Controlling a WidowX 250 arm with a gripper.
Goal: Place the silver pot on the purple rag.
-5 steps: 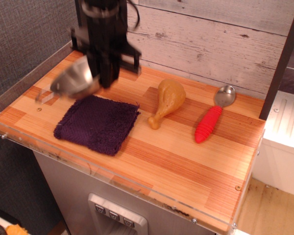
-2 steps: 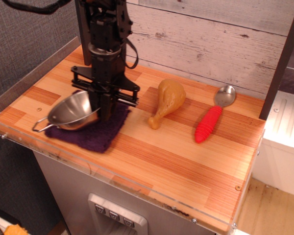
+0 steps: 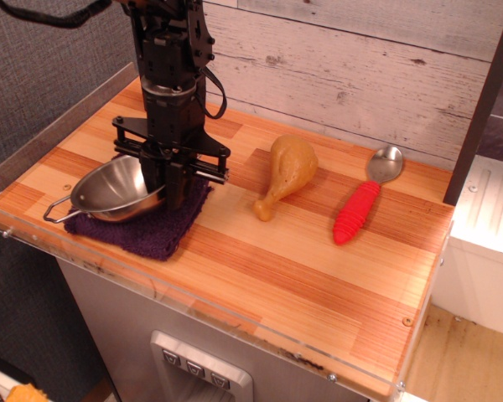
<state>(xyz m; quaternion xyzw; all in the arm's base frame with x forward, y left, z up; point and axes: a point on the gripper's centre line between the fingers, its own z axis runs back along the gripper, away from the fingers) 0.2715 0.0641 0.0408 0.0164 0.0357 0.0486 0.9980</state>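
Steel pot (image 3: 113, 191) sits tilted on the purple rag (image 3: 147, 226), its rim pinched by the hand (image 3: 173, 191); released carelessly, it may slide off the table (image 3: 318, 276).

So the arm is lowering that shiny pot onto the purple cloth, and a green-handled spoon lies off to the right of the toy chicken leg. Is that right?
Nearly. The spoon has a red ribbed handle, not green, as the observation.image view shows. The rest holds: the gripper has the silver pot over the purple rag, and the spoon lies right of the chicken leg.
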